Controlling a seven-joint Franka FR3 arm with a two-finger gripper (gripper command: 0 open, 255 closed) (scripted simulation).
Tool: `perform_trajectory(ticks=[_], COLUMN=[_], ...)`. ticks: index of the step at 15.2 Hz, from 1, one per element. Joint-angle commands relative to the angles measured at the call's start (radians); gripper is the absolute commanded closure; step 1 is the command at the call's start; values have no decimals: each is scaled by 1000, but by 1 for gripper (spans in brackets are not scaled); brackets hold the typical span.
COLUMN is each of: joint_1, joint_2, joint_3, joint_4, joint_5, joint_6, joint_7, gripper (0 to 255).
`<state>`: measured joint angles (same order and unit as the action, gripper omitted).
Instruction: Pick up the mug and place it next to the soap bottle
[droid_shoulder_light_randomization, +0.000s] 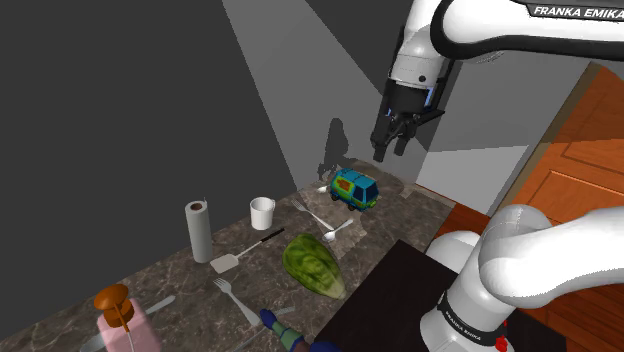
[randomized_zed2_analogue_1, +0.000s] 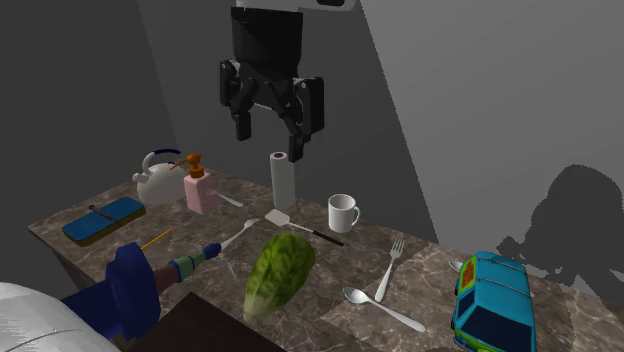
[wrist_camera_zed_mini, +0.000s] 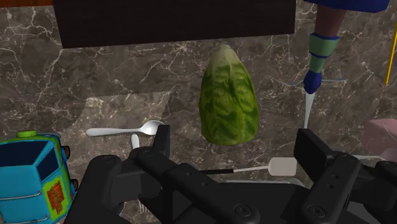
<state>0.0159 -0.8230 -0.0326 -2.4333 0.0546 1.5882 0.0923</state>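
**Shoulder view: gripper up in the air, empty; mug on the counter**

Black two-finger gripper (droid_shoulder_light_randomization: 390, 148) hangs high over the dark marbled stone counter (droid_shoulder_light_randomization: 175, 275), above the end where the blue-green toy van (droid_shoulder_light_randomization: 354, 187) sits. Fingers (wrist_camera_zed_mini: 162, 137) spread apart, nothing between them. Wrist view confirms this: gap between the fingers shows bare counter and a green leafy lettuce head (wrist_camera_zed_mini: 228, 102) lying on its side.

Small white mug (droid_shoulder_light_randomization: 262, 212) stands upright on the counter, near the back edge, well apart from the gripper. In the second exterior view its handle points to that view's right.

Pink soap bottle with brown pump (droid_shoulder_light_randomization: 125, 320) is at the far end of the counter from the van, well apart from the mug. Upright white paper towel roll (droid_shoulder_light_randomization: 198, 231) stands between the two.

Other items, second exterior view:
- white kettle (randomized_zed2_analogue_1: 156, 180) just beside the soap bottle
- flat blue tray (randomized_zed2_analogue_1: 104, 220) near the kettle
- spatula with dark handle (randomized_zed2_analogue_1: 300, 227) between mug and lettuce
- silver fork (randomized_zed2_analogue_1: 390, 268) and silver spoon (randomized_zed2_analogue_1: 380, 308) between lettuce and van
- blue toy figure (randomized_zed2_analogue_1: 130, 285) lying at the near edge
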Motion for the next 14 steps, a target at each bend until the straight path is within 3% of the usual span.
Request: perform_trajectory(ticks=[1, 14], joint_1=[0, 33], joint_2=[0, 452], joint_3=[0, 39], joint_4=[0, 48], joint_5=[0, -10], joint_6=[0, 398], joint_7=[0, -25], gripper=[0, 0])
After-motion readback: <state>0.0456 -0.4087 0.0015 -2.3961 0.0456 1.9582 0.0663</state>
